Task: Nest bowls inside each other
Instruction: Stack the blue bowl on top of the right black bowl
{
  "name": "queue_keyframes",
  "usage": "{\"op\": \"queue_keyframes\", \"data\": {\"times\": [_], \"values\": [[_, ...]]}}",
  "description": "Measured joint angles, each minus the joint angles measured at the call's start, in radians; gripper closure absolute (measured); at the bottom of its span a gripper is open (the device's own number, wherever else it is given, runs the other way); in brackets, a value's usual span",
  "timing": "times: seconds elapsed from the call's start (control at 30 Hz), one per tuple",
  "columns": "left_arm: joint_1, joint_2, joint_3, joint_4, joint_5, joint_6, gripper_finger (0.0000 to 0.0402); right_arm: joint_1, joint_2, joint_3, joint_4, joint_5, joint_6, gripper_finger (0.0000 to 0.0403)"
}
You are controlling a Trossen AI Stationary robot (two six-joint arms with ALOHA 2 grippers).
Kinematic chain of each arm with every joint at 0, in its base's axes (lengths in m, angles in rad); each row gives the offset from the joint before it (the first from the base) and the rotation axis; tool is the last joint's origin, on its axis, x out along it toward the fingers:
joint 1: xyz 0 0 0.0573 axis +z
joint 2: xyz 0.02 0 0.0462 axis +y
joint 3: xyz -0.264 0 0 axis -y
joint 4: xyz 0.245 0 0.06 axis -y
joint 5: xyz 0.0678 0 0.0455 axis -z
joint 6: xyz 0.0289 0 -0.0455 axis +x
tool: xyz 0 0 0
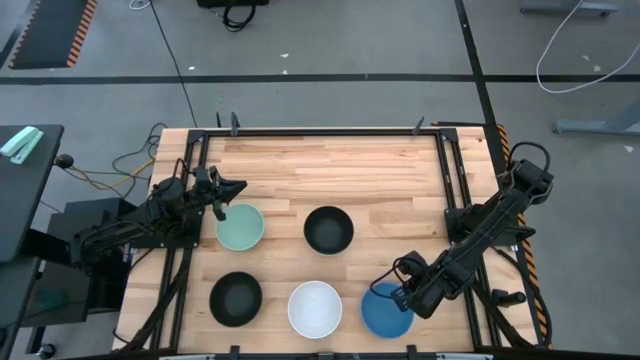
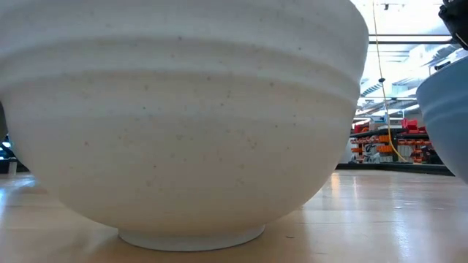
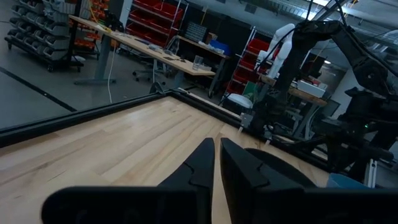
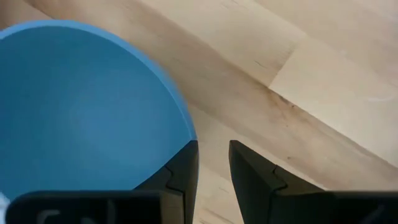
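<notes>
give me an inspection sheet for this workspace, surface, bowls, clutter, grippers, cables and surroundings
Surface: wooden table, bare between the bowls.
Job's things: five bowls seen, none nested: mint green bowl, black bowl, second black bowl, white bowl, blue bowl.
Clutter: nothing seen.
Grippers: left gripper held level above the table by the mint green bowl, fingers nearly together; right gripper at the blue bowl's rim, one finger inside, narrow gap.
Cables: white cable and black cable on the floor.
Surroundings: red shelving, workbench.
</notes>
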Motion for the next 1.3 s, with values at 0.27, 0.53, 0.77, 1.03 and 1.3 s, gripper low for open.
{"op": "queue_keyframes", "data": {"times": [0.27, 0.53, 0.77, 1.03, 1.3], "values": [[0.000, 0.000, 0.000, 0.000, 0.000, -0.001, 0.0378, 0.000, -0.012, 0.059, 0.005, 0.117, -0.039, 0.0305], [0.000, 0.000, 0.000, -0.005, -0.001, -0.001, 0.0369, 0.000, -0.012, 0.032, -0.029, 0.073, 0.011, 0.0313], [0.000, 0.000, 0.000, -0.006, -0.001, -0.001, 0.0369, 0.000, 0.000, 0.030, -0.010, 0.055, 0.010, 0.0319], [0.000, 0.000, 0.000, -0.008, -0.001, -0.002, 0.0376, 0.000, 0.016, 0.030, 0.018, 0.053, 0.000, 0.0319], [0.000, 0.000, 0.000, -0.008, 0.000, -0.002, 0.0365, 0.000, 0.088, 0.030, 0.070, 0.004, -0.023, 0.0319]]}}
